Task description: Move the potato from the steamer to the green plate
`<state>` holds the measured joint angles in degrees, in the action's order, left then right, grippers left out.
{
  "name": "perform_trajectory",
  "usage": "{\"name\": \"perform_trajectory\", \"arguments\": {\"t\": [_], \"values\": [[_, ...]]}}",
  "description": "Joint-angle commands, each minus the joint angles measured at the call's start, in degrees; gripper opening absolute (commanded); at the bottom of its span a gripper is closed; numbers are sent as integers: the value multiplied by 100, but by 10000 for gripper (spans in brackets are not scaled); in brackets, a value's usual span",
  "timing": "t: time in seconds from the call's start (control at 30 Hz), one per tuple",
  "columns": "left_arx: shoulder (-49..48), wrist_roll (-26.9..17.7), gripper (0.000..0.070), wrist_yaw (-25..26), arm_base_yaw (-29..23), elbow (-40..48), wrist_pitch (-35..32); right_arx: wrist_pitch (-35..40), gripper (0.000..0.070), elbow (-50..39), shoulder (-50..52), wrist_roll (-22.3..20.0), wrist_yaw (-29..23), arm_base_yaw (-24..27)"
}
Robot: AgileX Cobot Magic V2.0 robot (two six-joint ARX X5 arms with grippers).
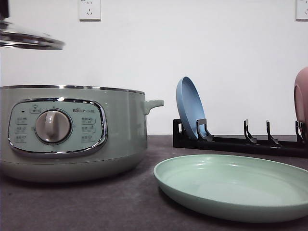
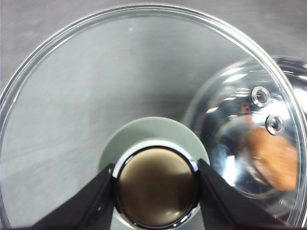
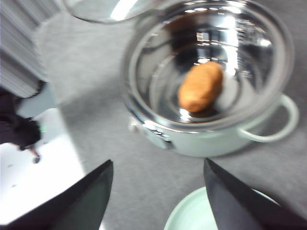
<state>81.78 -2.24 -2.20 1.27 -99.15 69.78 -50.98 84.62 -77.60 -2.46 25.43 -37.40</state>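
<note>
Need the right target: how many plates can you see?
3: green plate flat on the table beside the steamer; blue plate upright in the rack; pink plate at its right end, partly cut off.

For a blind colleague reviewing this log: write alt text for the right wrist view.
A potato lies inside the open steamer, seen from above. The right gripper is open above the grey table, and the rim of the green plate shows between its fingers.
</note>
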Motion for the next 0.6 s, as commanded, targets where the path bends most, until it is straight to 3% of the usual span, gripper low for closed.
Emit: {"name": "perform_trajectory", "arguments": {"t": [0.0, 0.3, 0.4, 0.57], "values": [[-17, -31, 2, 2, -95, -162, -166, 39, 374, 101, -61, 100, -41, -68], [-17, -31, 2, 2, -324, -162, -170, 198, 378, 101, -254, 335, -44, -148], [-17, -31, 2, 2, -325, -162, -168, 428, 414, 123, -410, 440, -65, -215], [-17, -30, 2, 2, -325, -162, -173, 541, 415, 543, -920, 533, -204, -333]]}}
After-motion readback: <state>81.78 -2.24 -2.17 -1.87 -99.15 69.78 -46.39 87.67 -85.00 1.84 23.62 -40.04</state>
